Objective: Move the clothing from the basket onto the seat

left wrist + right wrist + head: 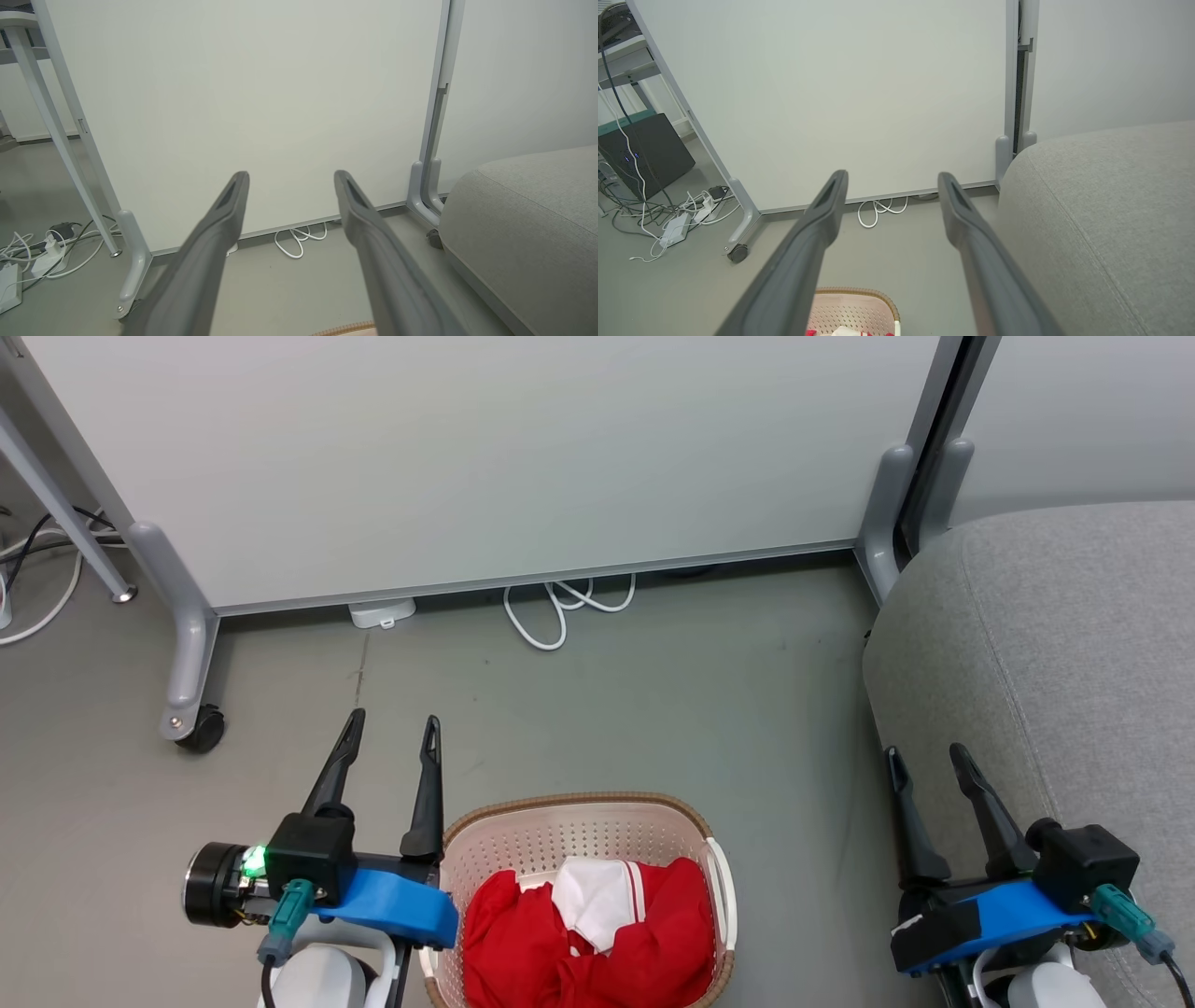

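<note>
Red clothing (597, 943) with a white panel and striped trim lies bunched in the cream perforated basket (523, 835) with its brown rim, on the floor at the bottom middle of the head view. The light-grey seat (1055, 644) fills the right side. My left gripper (392, 733) hangs open just left of the basket, fingers pointing toward the white panel. My right gripper (929, 761) is open too, over the seat's front edge, to the right of the basket. Nothing is between either pair of fingers. The right wrist view catches the basket's rim (859, 293) and the seat (1101, 210).
A white partition panel (485, 457) on grey wheeled feet (191, 709) stands across the back. A white cable loop (560, 607) lies under it. More cables and a power strip (42, 261) lie on the floor far left. Grey floor spreads between basket and panel.
</note>
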